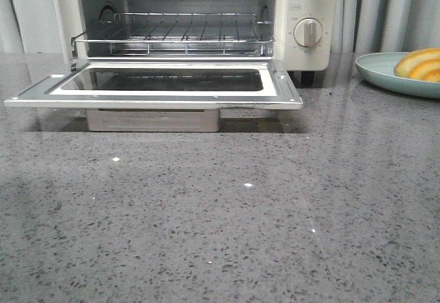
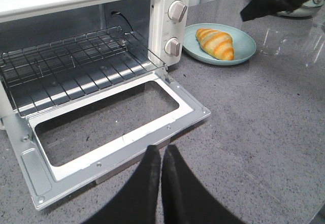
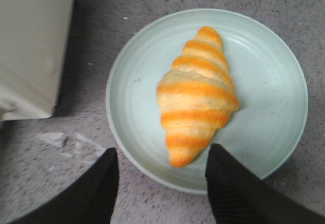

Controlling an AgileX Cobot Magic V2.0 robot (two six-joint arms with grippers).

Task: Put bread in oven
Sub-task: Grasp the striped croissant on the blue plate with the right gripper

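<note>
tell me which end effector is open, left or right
The right end effector: its fingers stand wide apart above the bread on the plate. The left end effector has its fingers pressed together, near the oven door.

Even soft light, glints on the countertop (image 1: 227, 234); dark shadow under the oven door (image 1: 155, 90), bread (image 3: 198, 94) slightly blurred

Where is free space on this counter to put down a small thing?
The grey counter in front of the open oven door is bare. Another free strip lies between the oven and the plate. The plate is taken by the bread.
</note>
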